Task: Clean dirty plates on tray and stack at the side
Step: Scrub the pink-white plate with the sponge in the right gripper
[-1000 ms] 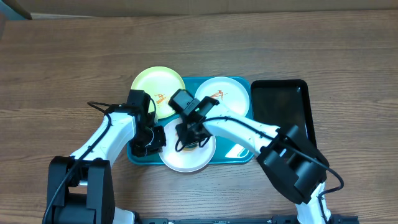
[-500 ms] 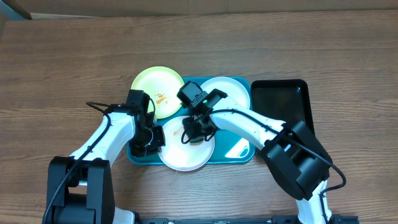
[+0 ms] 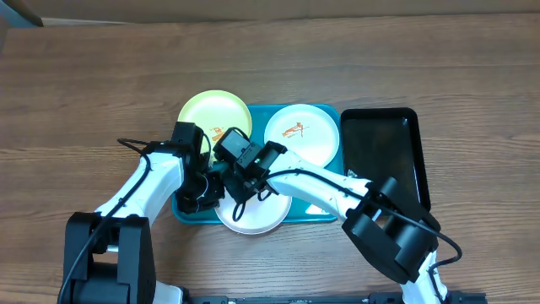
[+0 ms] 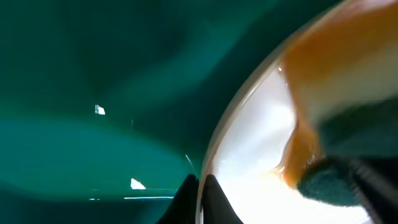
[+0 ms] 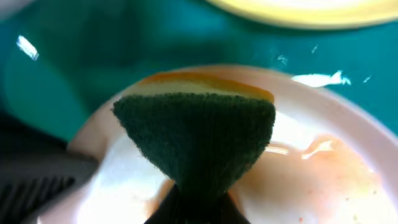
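Under the right gripper [image 5: 198, 208], pinching a green sponge [image 5: 196, 134], the white plate [image 5: 329, 174] is showing watery orange smears. The left gripper [image 4: 200, 196] is clamping its rim.

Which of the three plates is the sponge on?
The near white plate, under the sponge; the far white plate and yellow-green plate lie clear of it.

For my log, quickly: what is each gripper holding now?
Left gripper: shut on the rim of the front white plate.
Right gripper: shut on the sponge.
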